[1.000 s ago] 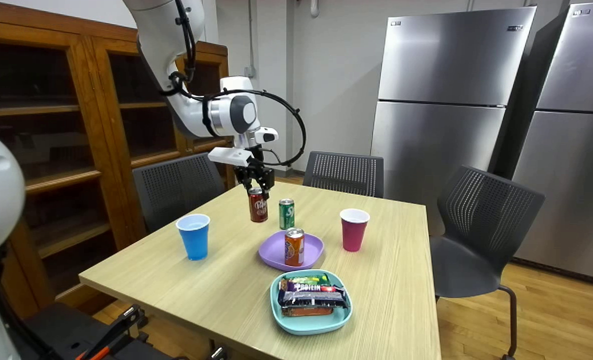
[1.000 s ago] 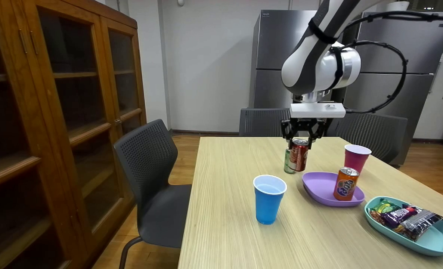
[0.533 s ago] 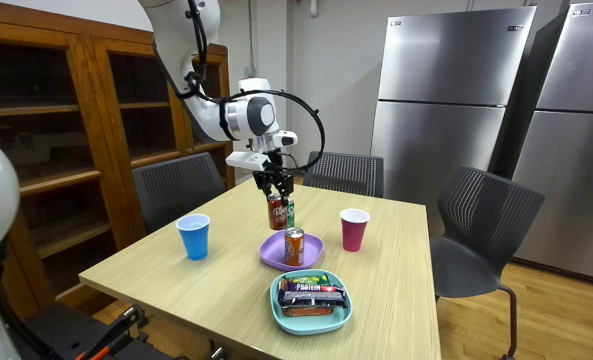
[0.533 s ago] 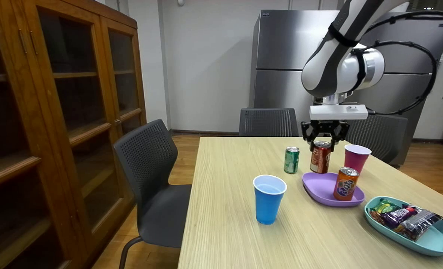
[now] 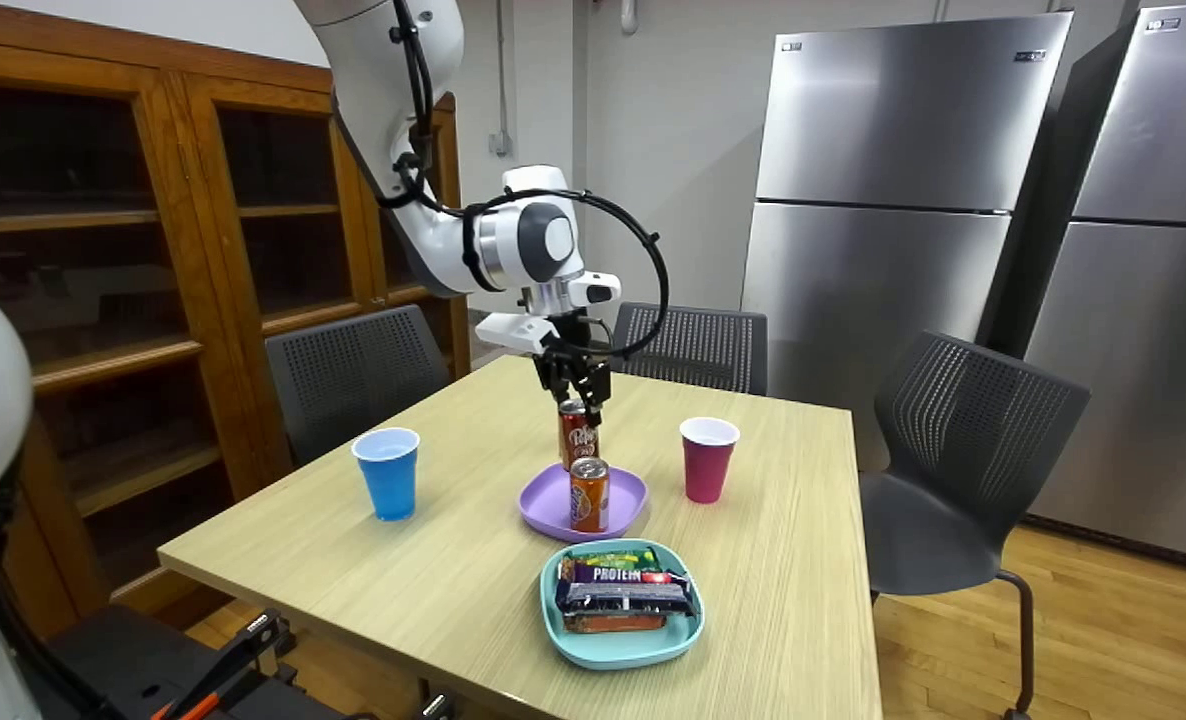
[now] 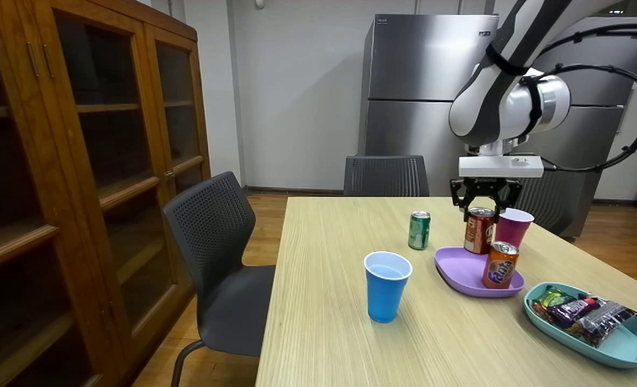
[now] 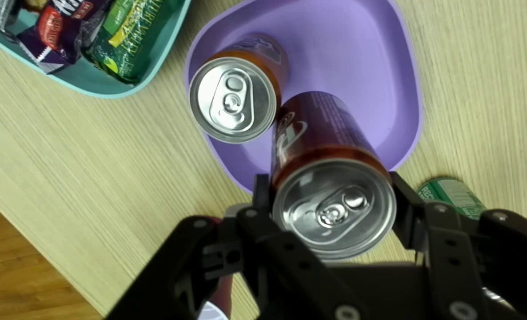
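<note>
My gripper (image 7: 328, 191) is shut on a dark red soda can (image 7: 319, 126), its two black fingers pressed against the sides near the silver lid. In both exterior views the can (image 6: 477, 236) stands upright under the gripper (image 6: 482, 215), at the back part of a purple plate (image 6: 461, 277). Whether its base touches the plate I cannot tell. An orange can (image 6: 499, 269) stands on that plate, right beside the red one; the two look to be touching in the wrist view. A green can (image 6: 419, 231) stands on the table, hidden behind the red can in an exterior view (image 5: 577, 440).
A pink cup (image 5: 709, 465) stands beside the plate, close behind the gripper in an exterior view. A blue cup (image 5: 389, 480) is on the table's other side. Wrapped snack bars lie in a teal tray (image 5: 618, 655). Chairs (image 5: 698, 350) surround the table.
The gripper has carried the red can from beside the green can over to the purple plate and lowered it somewhat. The orange can has shifted very slightly in an exterior view.
</note>
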Action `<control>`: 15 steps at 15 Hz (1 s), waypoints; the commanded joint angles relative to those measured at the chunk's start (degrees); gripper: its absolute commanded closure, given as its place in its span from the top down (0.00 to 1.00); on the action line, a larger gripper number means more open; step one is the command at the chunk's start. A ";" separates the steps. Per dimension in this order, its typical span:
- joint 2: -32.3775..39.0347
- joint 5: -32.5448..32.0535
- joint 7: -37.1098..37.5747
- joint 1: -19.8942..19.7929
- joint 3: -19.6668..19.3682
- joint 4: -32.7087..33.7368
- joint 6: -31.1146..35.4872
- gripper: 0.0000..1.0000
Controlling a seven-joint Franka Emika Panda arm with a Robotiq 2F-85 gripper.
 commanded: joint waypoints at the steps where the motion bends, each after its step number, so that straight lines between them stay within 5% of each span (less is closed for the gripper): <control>1: 1.57 -0.80 3.78 -0.52 -0.19 2.50 -2.20 0.38; 15: 9.51 1.95 10.57 -1.95 -0.76 10.40 -4.52 0.38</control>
